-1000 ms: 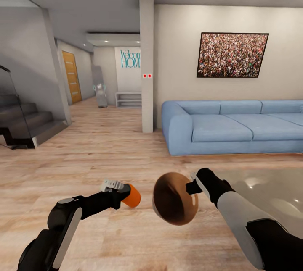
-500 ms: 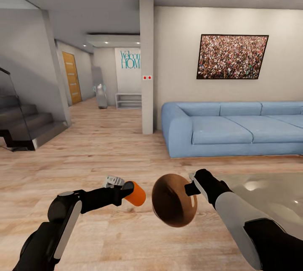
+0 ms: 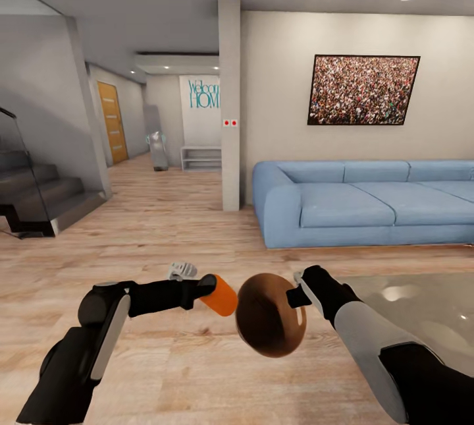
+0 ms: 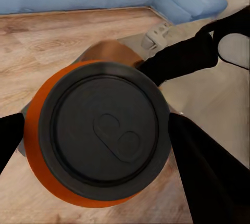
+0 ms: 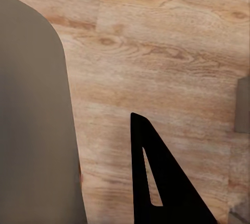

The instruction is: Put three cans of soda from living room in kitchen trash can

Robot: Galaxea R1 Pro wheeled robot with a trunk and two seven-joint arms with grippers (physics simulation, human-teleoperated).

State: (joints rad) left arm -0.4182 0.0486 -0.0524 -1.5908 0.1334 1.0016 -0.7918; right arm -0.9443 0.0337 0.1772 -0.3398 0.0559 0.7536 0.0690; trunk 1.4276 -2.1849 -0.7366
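An orange soda can (image 3: 220, 295) lies sideways in my left gripper (image 3: 212, 289), which is shut on it. The can sits just beside the mouth of the trash can (image 3: 270, 323). That bin is tipped so that its coppery-brown inside faces me, and my right gripper (image 3: 297, 294) is shut on its rim. In the left wrist view the can's dark top (image 4: 104, 130) sits between two black fingers, with the bin (image 4: 110, 53) right behind it. In the right wrist view the bin's grey-beige wall (image 5: 31, 130) stands beside one black finger (image 5: 159, 187). Other cans are out of view.
A light-blue sofa (image 3: 368, 198) runs along the white wall ahead on the right. A grey pillar (image 3: 229, 102) stands left of it, a hallway opens behind, and stairs (image 3: 39, 194) rise at far left. A glossy pale surface (image 3: 421, 300) lies at lower right.
My left arm has carried the orange can to the right, closing the gap to the bin's mouth. The bin and my right arm have barely moved.
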